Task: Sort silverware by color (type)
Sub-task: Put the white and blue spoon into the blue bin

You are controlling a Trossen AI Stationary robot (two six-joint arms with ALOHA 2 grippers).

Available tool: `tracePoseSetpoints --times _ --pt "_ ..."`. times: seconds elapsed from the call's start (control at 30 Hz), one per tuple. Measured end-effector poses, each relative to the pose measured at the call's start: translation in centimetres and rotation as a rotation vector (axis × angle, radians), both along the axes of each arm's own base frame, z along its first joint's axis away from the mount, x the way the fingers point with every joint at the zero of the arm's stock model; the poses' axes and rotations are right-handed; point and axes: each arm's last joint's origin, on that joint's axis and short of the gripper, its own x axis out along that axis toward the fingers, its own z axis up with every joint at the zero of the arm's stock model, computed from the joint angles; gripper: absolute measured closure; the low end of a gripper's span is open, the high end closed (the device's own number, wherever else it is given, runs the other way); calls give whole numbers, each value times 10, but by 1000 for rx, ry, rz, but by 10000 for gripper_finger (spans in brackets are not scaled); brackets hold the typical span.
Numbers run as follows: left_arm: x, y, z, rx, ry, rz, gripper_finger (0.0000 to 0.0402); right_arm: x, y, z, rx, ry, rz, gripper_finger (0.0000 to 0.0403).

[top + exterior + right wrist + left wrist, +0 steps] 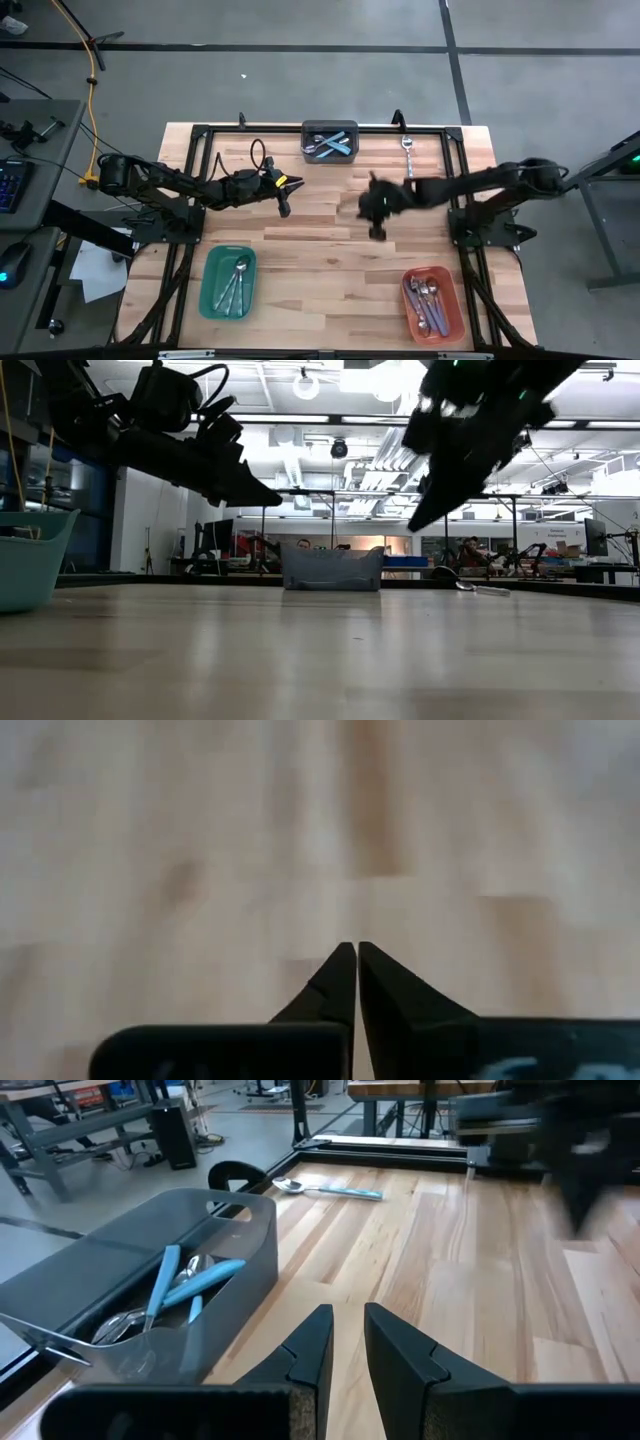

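Note:
A loose spoon (408,148) with a light blue handle lies flat on the wooden table near the far edge, also seen in the left wrist view (330,1188). A grey bin (330,141) at the far middle holds blue-handled spoons (185,1285). My left gripper (284,208) hovers left of centre above bare wood, its fingers (310,1345) a narrow gap apart with nothing between them. My right gripper (377,232) hangs over the table's middle, tilted down, shut and empty (356,952).
A teal tray (228,282) with spoons sits at the near left. An orange tray (433,302) with spoons sits at the near right. A black frame (200,130) runs along the table's far and side edges. Bare wood lies between the trays.

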Motion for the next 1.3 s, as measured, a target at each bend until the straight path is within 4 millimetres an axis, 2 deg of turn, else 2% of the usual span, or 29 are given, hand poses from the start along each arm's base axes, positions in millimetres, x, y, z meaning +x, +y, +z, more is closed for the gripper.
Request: tracePoseSetpoints --times 0.13,0.27,0.33,0.43,0.53,0.67,0.8,0.93,1.13,1.3 --pt "0 0 0 0 1 0 351 -13 -58 -12 -28 49 -216 402" --pt "0 0 0 0 1 1 351 -34 -112 -16 -81 97 -585 401" --pt "0 0 0 0 2 1 351 -48 -134 -17 -75 124 -759 401" --pt "0 0 0 0 2 1 351 -68 -156 -20 -32 167 -967 398" --pt "0 0 0 0 2 1 351 -82 -167 -22 0 217 -1065 379" --pt "0 0 0 0 2 1 351 -94 -172 -24 -43 278 -1180 331" --pt "0 0 0 0 2 1 351 -99 -177 -27 -45 296 -1240 282" --pt "0 0 0 0 2 1 351 -101 -184 -37 -14 326 -1272 253" --pt "0 0 0 0 2 2 351 -104 -194 -56 5 390 -1310 248" --pt "0 0 0 0 3 2 351 -101 -198 -65 5 411 -1323 272"
